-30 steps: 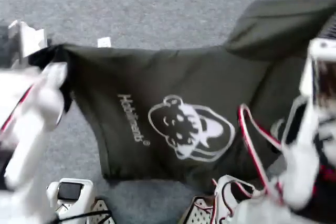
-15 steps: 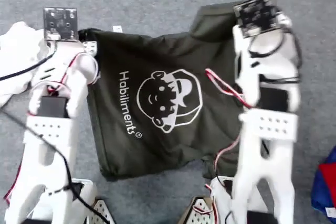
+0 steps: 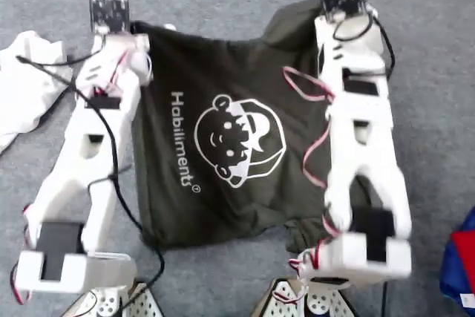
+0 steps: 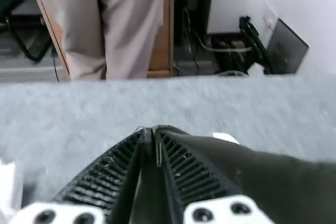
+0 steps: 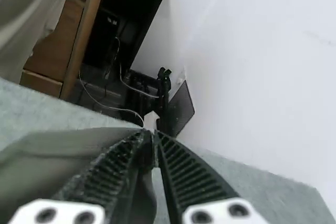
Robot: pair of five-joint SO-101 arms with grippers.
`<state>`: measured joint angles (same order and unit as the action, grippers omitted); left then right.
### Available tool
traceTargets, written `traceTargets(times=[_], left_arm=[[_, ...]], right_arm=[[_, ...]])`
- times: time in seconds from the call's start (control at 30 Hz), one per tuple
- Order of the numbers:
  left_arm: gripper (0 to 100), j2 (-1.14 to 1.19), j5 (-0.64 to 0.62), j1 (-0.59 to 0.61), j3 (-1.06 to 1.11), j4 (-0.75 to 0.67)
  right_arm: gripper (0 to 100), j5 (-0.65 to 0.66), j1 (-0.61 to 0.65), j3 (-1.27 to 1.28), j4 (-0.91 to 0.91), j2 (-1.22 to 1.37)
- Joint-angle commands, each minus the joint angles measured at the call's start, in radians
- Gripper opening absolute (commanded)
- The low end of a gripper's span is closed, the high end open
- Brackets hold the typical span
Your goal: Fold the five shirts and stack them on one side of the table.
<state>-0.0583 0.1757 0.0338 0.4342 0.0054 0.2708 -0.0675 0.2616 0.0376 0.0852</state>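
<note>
We see the grey table [image 3: 223,5] under everything. On its middle lies the dark shirt [image 3: 223,206], spread front up with a white cartoon face printed on the chest, its hem toward the left and its shoulders toward the right. One sleeve is bunched up by the far right corner.

The left arm [image 3: 89,146] stretches along the shirt's left side and the right arm [image 3: 364,139] along its right side, both lying partly over the cloth and reaching to its far corners.

We find a white shirt [image 3: 26,87] crumpled at the left edge of the table, apart from the dark one, and a blue and red cloth [image 3: 460,257] at the right edge.

In the left wrist view we see the left gripper [image 4: 152,136] with its jaws pressed together on a fold of the dark shirt, a small white tag [image 4: 226,138] just beside them. In the right wrist view the right gripper [image 5: 153,139] likewise pinches a fold of the same shirt between closed jaws.
</note>
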Motion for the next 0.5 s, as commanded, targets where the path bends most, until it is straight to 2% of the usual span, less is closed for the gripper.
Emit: traceTargets(times=[0.0, 0.2, 0.47], left_arm=[[2, 0.068, -0.002, 0.025, -0.229, -0.026], [2, 0.177, -0.002, 0.031, -0.414, -0.025], [2, 0.243, 0.005, 0.031, -0.439, -0.023]], right_arm=[[0.5, -0.012, 0.010, -0.262, 0.029, 0.122], [0.5, -0.008, 0.010, -0.541, -0.002, 0.297], [0.5, -0.008, 0.013, -0.883, -0.166, 0.473]])
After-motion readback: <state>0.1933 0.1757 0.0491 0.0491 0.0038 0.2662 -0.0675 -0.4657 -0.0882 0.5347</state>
